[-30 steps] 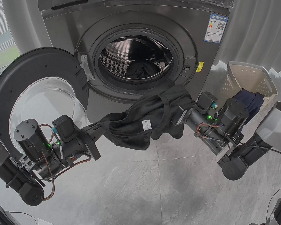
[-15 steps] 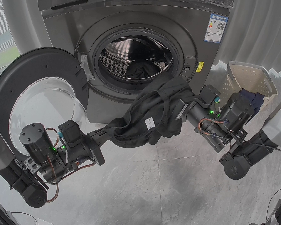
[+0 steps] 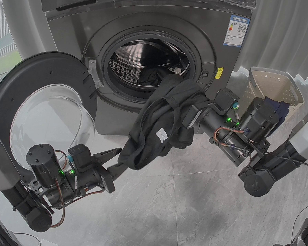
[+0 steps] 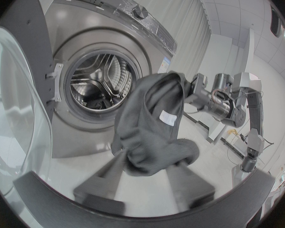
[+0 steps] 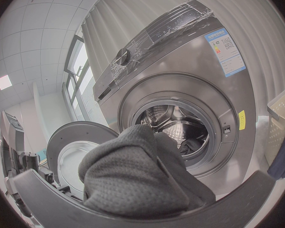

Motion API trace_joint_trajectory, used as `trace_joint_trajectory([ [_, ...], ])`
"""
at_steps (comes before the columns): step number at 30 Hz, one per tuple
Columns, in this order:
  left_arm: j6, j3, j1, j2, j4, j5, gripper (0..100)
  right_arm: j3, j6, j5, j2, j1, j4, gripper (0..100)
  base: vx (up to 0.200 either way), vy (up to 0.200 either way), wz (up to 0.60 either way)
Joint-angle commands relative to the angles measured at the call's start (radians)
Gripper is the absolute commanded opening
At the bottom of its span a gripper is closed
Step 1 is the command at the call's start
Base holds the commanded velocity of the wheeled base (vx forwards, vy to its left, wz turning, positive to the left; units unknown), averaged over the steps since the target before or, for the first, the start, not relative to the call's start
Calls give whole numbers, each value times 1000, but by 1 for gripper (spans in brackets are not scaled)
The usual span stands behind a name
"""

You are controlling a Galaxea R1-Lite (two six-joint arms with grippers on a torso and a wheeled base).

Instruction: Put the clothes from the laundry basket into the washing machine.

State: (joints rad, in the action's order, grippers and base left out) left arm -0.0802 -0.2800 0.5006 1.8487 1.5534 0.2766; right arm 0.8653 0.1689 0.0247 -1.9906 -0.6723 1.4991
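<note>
1. We see the black garment hanging from the right gripper, bunched just before the washing machine's open drum.
2. That gripper's jaws are closed on the cloth.
3. The left gripper sits low with its jaws apart, the garment's lower end between them.
4. Blue clothing lies in the laundry basket.

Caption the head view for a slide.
Black garment draped over the right claw at the open washer; left claw open at its lower end.
</note>
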Motion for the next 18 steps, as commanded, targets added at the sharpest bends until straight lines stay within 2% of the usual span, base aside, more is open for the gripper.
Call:
trace_joint_trajectory([
  [1,14,64,-1,30,2,21,100,8,3,0,0,0,-2,0,0,0,0],
  [2,19,68,-1,30,2,26,100,8,3,0,-2,-1,-2,0,0,0,0],
  [7,112,170,-1,66,2,96,100,11,3,0,-4,-4,-2,0,0,0,0],
  [9,139,176,1,76,2,110,100,6,3,1,-5,-12,1,0,0,0,0],
  [11,149,174,3,78,2,113,100,0,4,4,-7,-19,7,0,0,0,0],
  [15,151,205,19,72,2,115,100,-2,4,8,-16,-23,10,0,0,0,0],
  [18,151,206,65,78,4,107,100,-3,4,8,-16,-30,7,0,0,0,0],
])
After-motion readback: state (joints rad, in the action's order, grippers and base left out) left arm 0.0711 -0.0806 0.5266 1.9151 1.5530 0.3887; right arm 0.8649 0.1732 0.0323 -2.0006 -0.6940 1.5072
